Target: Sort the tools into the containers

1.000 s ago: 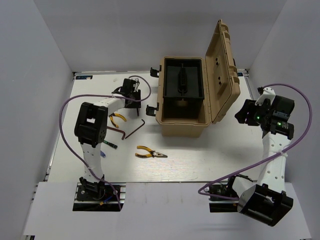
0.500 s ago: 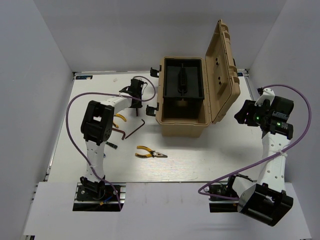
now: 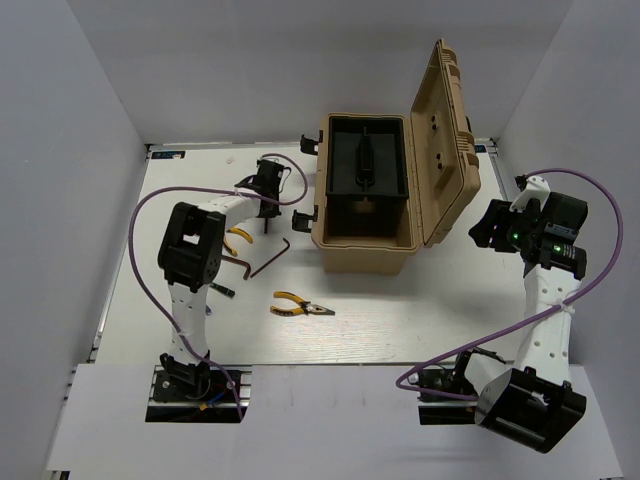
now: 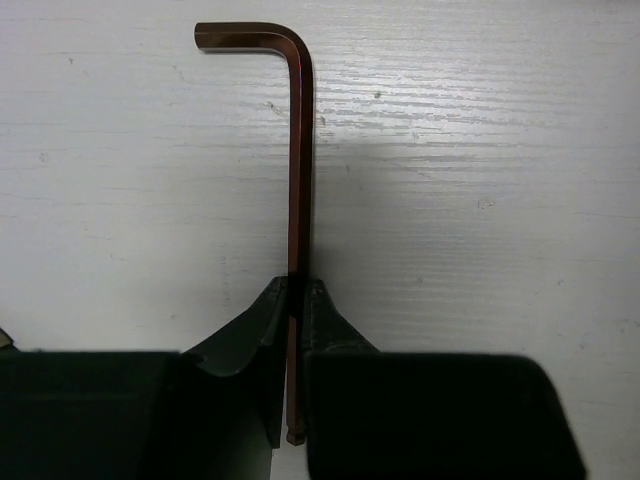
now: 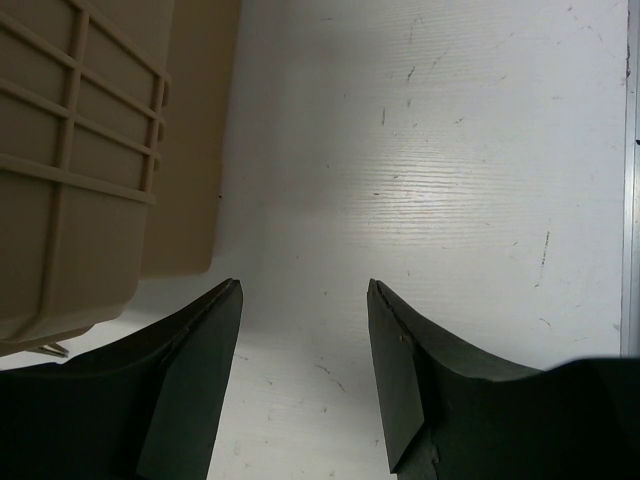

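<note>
My left gripper [image 3: 266,200] is shut on a dark brown L-shaped hex key [image 4: 299,150]. It grips the long arm near its lower end, and the short bend points away over the white table. The tan toolbox [image 3: 352,252] stands open just right of it, lid [image 3: 450,130] up and black inner tray [image 3: 366,165] showing. On the table lie another hex key [image 3: 270,257], a third bent key [image 3: 243,263], two yellow-handled pliers [image 3: 299,307] [image 3: 237,236] and a small screwdriver [image 3: 222,290]. My right gripper [image 3: 490,232] is open and empty to the right of the box.
In the right wrist view the open gripper [image 5: 303,290] hangs over bare white table, with the ribbed tan lid [image 5: 80,150] at the left. White walls enclose the table on three sides. Purple cables loop from both arms.
My left arm has shifted a little, and its gripper has just closed on the hex key. The right arm has not moved.
</note>
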`<action>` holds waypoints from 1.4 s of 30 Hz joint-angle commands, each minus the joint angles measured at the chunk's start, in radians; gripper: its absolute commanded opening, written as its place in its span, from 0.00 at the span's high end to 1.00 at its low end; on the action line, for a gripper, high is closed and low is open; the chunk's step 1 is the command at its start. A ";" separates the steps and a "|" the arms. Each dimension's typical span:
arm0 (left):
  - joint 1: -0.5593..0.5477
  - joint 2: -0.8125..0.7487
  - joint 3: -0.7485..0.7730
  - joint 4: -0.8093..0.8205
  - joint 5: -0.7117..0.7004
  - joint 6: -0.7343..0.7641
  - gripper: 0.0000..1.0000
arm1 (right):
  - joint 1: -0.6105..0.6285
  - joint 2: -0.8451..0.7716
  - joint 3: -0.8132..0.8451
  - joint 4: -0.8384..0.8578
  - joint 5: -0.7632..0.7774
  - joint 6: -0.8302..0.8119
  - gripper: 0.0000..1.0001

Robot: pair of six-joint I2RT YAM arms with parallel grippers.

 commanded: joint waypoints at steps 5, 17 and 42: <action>0.035 -0.115 -0.059 -0.078 0.086 0.007 1.00 | -0.005 -0.030 -0.011 0.020 -0.019 -0.004 0.40; 0.046 -0.302 -0.029 -0.068 0.154 0.007 1.00 | -0.003 -0.030 -0.011 0.013 -0.047 -0.013 0.39; 0.000 -0.424 0.212 0.013 0.546 -0.032 1.00 | -0.002 -0.028 -0.016 0.016 -0.042 -0.009 0.39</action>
